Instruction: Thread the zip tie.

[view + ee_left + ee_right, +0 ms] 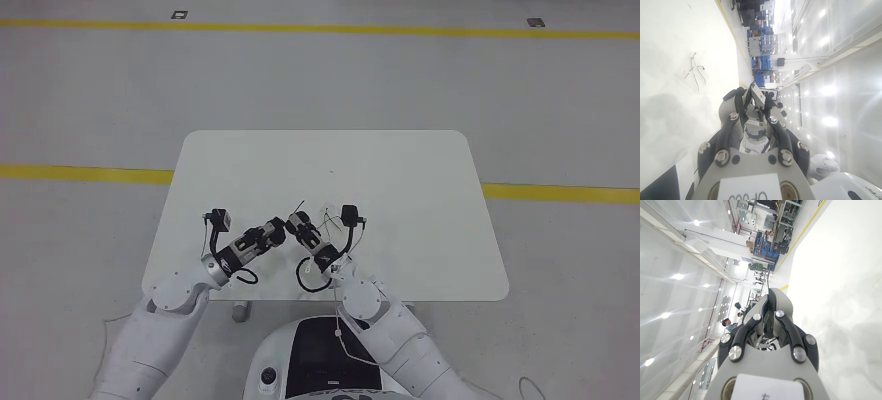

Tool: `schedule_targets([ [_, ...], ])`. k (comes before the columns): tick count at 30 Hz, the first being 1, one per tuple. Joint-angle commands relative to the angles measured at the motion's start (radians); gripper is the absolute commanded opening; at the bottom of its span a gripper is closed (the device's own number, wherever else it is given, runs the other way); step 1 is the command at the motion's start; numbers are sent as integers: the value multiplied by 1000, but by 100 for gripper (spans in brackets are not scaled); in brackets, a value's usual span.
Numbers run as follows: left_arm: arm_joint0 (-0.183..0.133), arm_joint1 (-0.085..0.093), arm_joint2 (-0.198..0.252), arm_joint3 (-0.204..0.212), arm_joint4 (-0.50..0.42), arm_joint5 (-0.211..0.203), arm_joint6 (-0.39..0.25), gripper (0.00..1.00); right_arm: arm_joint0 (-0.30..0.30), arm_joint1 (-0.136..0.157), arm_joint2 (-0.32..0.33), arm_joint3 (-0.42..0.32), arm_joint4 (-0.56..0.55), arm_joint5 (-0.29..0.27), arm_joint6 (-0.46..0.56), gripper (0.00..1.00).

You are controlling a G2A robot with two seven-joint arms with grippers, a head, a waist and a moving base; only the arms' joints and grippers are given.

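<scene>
The right gripper [770, 295] has its fingers pressed together on a black zip tie [768, 279], whose free end sticks out past the tips, above the near middle of the table [420, 180]. The left gripper [750, 95] hangs there facing it, fingers spread. Spare ties [694, 70] lie nearer the table's centre

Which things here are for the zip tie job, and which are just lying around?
For the job:
zip tie, pinched in the right gripper
left gripper, close beside it

Just lying about:
spare ties, loose on the table
</scene>
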Motion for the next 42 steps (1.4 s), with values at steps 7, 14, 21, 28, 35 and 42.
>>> schedule_targets([
  [7, -3, 3, 7, -3, 3, 1, 0, 21, 4, 0, -2, 2, 4, -1, 4, 0],
  [14, -3, 6, 11, -4, 5, 3, -1, 19, 10, -1, -6, 8, 6, -1, 7, 0],
  [21, -6, 8, 15, -1, 5, 4, 0, 16, 11, -1, -8, 9, 6, -1, 8, 0],
  [28, -10, 10, 19, 5, 2, 2, 2, 5, 11, -1, -9, 8, 11, 1, 13, 0],
  [35, -13, 12, 22, 11, 0, -1, 6, 0, 12, 0, -11, 8, 14, 2, 20, 0],
  [42, -9, 15, 20, 11, -2, -7, 3, 0, 3, 4, -2, 1, 17, -5, 26, 100],
])
